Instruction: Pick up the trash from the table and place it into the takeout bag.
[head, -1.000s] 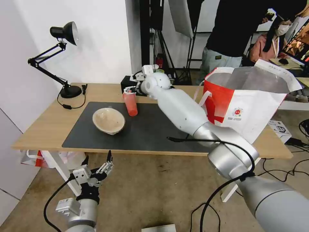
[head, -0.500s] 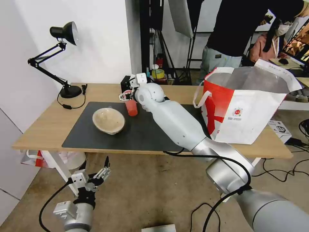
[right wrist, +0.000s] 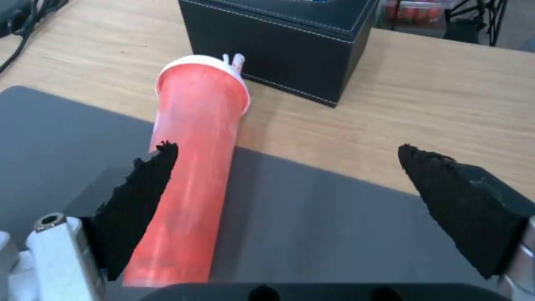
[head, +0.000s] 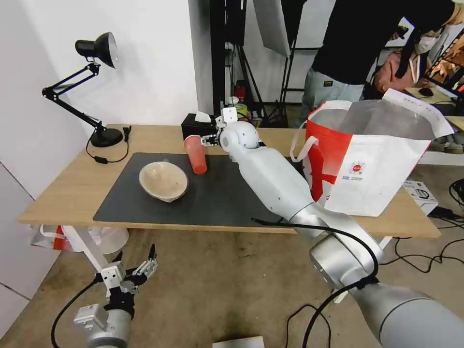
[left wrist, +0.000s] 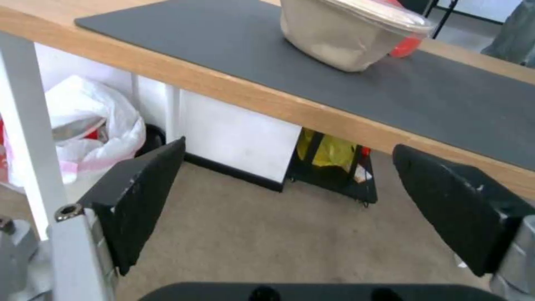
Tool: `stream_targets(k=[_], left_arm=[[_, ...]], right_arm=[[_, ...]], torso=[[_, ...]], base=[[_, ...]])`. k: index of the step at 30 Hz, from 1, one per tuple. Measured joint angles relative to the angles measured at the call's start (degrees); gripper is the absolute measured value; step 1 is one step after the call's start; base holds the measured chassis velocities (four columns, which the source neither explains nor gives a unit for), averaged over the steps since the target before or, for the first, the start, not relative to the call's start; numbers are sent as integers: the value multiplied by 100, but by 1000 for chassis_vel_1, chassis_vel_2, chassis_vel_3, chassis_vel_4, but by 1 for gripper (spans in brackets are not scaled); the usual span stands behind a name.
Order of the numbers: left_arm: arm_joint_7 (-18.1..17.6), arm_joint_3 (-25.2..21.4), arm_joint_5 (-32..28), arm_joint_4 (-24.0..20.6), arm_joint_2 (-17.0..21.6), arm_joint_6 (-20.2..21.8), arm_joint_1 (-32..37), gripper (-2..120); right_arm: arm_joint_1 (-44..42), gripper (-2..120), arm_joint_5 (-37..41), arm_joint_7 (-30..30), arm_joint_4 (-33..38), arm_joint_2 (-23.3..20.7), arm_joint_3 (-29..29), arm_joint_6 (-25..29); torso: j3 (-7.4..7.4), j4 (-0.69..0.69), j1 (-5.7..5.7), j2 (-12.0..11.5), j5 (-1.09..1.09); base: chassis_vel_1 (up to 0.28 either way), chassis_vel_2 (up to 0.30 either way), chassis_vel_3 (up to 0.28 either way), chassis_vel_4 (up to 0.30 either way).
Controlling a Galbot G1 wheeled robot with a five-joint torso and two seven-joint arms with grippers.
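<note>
Looks like a robot test lab / filming studio w/ a staged desk set, not a home: bare concrete floor (head: 227, 285), loose cables (head: 425, 256) trailing across it, plain white partition wall (head: 145, 63). Behind the tabletop (head: 72, 186) stand black tripods & light stands (head: 285, 72) w/ a white reflector panel (head: 273, 21). A black desk lamp (head: 92, 87) and dark grey mat (head: 212, 193) dress the tabletop as an office desk.

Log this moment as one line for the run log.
right tool: open, beside red cup, not gripping | cup: on mat | beige bowl: on mat | left tool: open, below table | takeout bag: on table
</note>
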Motion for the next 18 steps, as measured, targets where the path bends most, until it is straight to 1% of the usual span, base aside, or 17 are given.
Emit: stream_targets(k=[6, 18], left_arm=[[4, 29, 97, -46, -145, -4, 33, 100], [8, 25, 158, -132, -209, -22, 89, 100]], right_arm=[[-2, 100, 127, -41, -32, 0, 1, 0], [29, 100, 132, -105, -114, 0, 85, 3]], torso=[[0, 0, 0, 0, 0], [0, 0, 0, 0, 0]], base=[[0, 0, 0, 0], [0, 0, 0, 0]])
